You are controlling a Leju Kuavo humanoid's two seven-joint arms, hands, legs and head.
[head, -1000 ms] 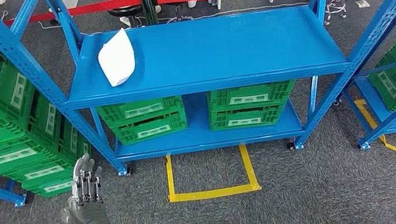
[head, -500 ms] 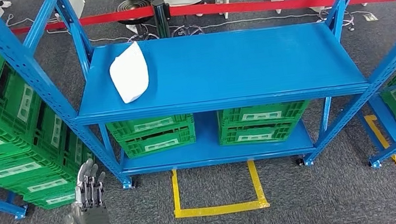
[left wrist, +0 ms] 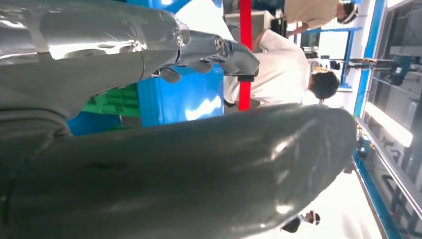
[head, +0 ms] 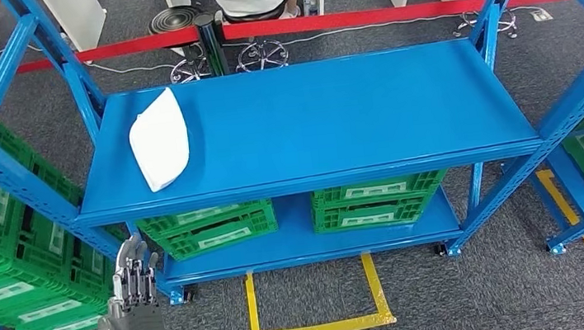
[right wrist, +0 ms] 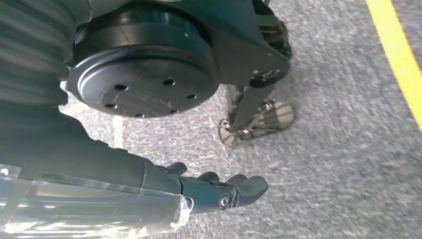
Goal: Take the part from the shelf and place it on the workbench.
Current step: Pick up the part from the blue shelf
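I see the white part (head: 160, 141) lying flat on the top board of the blue shelf (head: 325, 120), close to the shelf's left end, untouched. My left hand (head: 135, 316) is raised below that end of the shelf, fingers straight and slightly apart, holding nothing; its wrist is cut off. My right hand (right wrist: 219, 191) hangs over the grey carpet (right wrist: 338, 124), fingers nearly straight, empty. Green crates (head: 294, 213) under the shelf are partly hidden.
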